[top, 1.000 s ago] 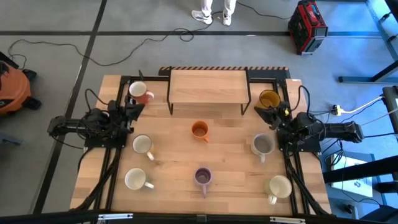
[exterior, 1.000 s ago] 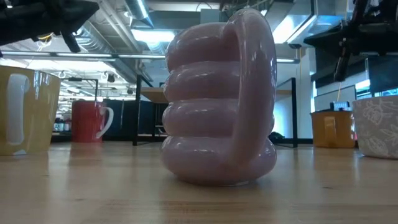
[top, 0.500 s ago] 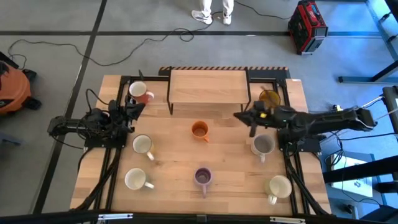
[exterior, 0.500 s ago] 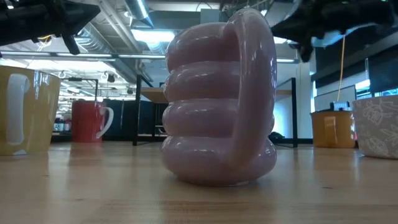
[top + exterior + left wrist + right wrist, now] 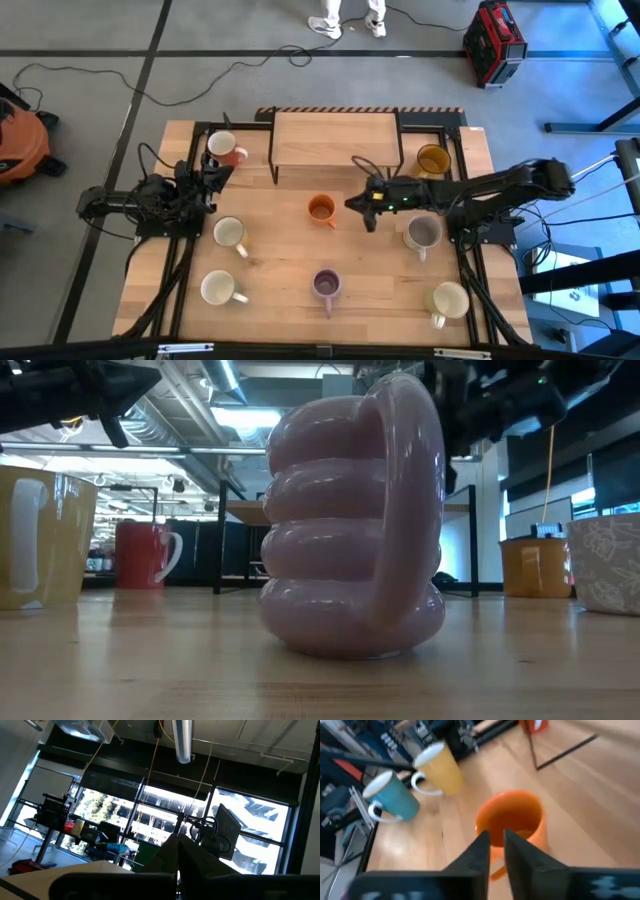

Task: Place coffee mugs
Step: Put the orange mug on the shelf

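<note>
Several coffee mugs stand upright on the wooden table (image 5: 280, 250). The orange mug (image 5: 321, 209) stands at the middle, and in the right wrist view the orange mug (image 5: 512, 822) shows just ahead of my fingers. My right gripper (image 5: 358, 204) hovers just to its right, pointing at it and slanting down, open by a narrow gap (image 5: 495, 845) and empty. The purple ribbed mug (image 5: 350, 530) stands near the front edge, handle toward the near side. My left gripper (image 5: 205, 183) is parked shut at the left edge.
A low wooden shelf (image 5: 335, 140) on black legs stands at the far middle. Around the edges stand a red-orange mug (image 5: 225, 150), a mustard mug (image 5: 433, 158), a grey mug (image 5: 422, 233) and cream mugs (image 5: 230, 233) (image 5: 218, 289) (image 5: 448, 299). A person's feet (image 5: 345, 22) show beyond the table.
My right arm has stretched out from its parked place at the table's right edge toward the middle. Its gripper has travelled left to just beside the orange mug and tipped downward. No mug has moved.
</note>
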`<action>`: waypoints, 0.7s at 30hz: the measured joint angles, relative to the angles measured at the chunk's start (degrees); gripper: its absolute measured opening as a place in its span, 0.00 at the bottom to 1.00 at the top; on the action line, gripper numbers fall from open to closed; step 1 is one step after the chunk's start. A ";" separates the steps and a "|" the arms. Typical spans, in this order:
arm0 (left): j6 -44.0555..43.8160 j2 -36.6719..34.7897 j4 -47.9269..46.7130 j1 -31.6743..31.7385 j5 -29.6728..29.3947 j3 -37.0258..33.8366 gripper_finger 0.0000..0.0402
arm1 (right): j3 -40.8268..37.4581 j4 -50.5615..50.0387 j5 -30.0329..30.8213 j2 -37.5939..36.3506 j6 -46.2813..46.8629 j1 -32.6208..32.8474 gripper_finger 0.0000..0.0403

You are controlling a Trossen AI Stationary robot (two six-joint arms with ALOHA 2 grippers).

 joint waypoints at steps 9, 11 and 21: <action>0.00 0.01 -0.04 0.02 -0.07 0.00 0.00 | 0.90 -0.52 -1.76 7.60 -2.87 0.80 0.49; 0.00 0.00 -0.01 0.02 -0.05 0.00 0.00 | 0.94 -0.26 -1.82 9.10 -5.44 1.78 0.54; 0.00 0.01 -0.02 0.02 -0.05 0.00 0.00 | 0.90 4.18 -0.70 16.79 -10.81 5.33 0.57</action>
